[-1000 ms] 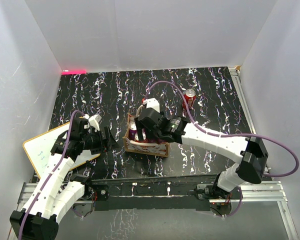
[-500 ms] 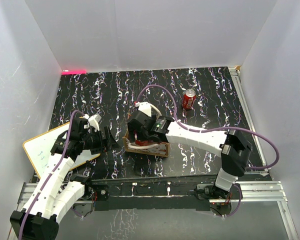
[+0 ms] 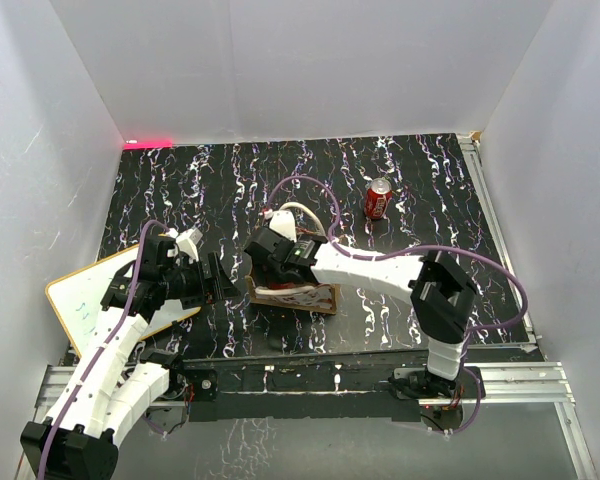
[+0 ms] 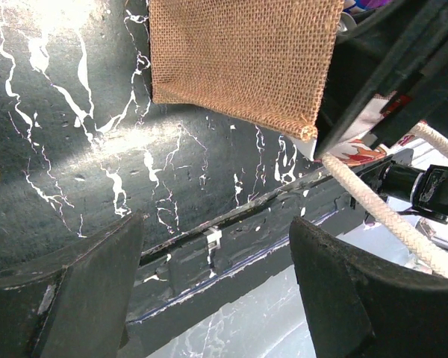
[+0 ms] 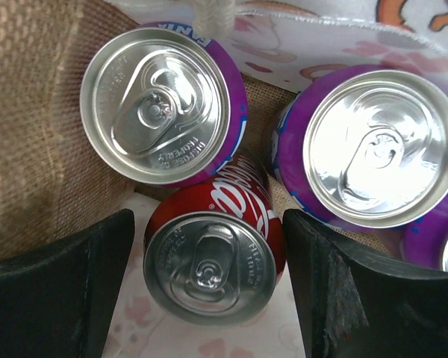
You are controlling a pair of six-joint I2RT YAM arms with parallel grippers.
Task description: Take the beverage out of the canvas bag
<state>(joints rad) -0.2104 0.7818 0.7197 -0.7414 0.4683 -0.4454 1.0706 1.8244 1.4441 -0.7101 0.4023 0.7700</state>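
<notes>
The canvas bag (image 3: 305,298) sits mid-tabletop (image 3: 180,190). My right hand (image 5: 207,280) is down in its mouth, spread wide, its fingers (image 5: 56,291) flanking an upright red cola can (image 5: 213,261); whether they touch it I cannot tell. Two purple cans (image 5: 160,101) stand just behind that one, and the edge of a third shows at the right. My left hand (image 4: 216,276) hovers agape and empty just beside the bag's left wall. Farther off, a second red can (image 3: 378,198) stands toward the back right, and a white board (image 3: 80,295) lies under my left arm.
</notes>
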